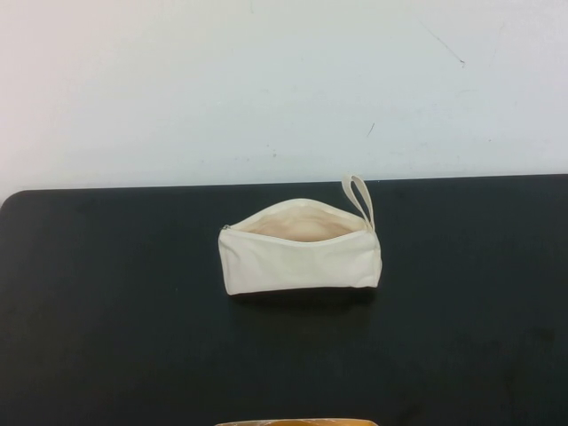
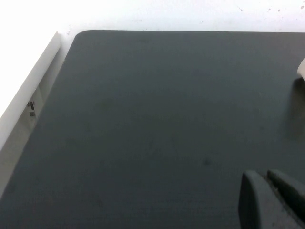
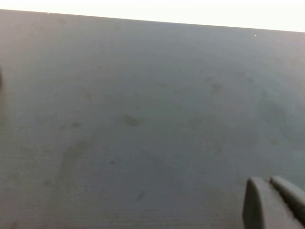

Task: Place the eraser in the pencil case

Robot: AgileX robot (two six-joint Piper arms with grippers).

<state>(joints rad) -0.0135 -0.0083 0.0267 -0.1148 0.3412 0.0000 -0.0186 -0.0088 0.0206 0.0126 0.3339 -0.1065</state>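
The cream-white pencil case [image 1: 300,249] lies in the middle of the black table [image 1: 106,311] in the high view. Its zip is open, the beige lining shows, and its loop strap [image 1: 359,197] is at the right end. A sliver of it shows in the left wrist view [image 2: 301,69]. The eraser is not visible in any view. My left gripper [image 2: 264,175] is shut and empty over bare table to the left of the case. My right gripper [image 3: 267,181] is shut and empty over bare table. Neither arm shows in the high view.
A white wall stands behind the table's far edge [image 1: 284,182]. A tan-yellow strip [image 1: 297,422] shows at the near edge of the high view. In the left wrist view the table's left edge [image 2: 52,95] has a white ledge beside it.
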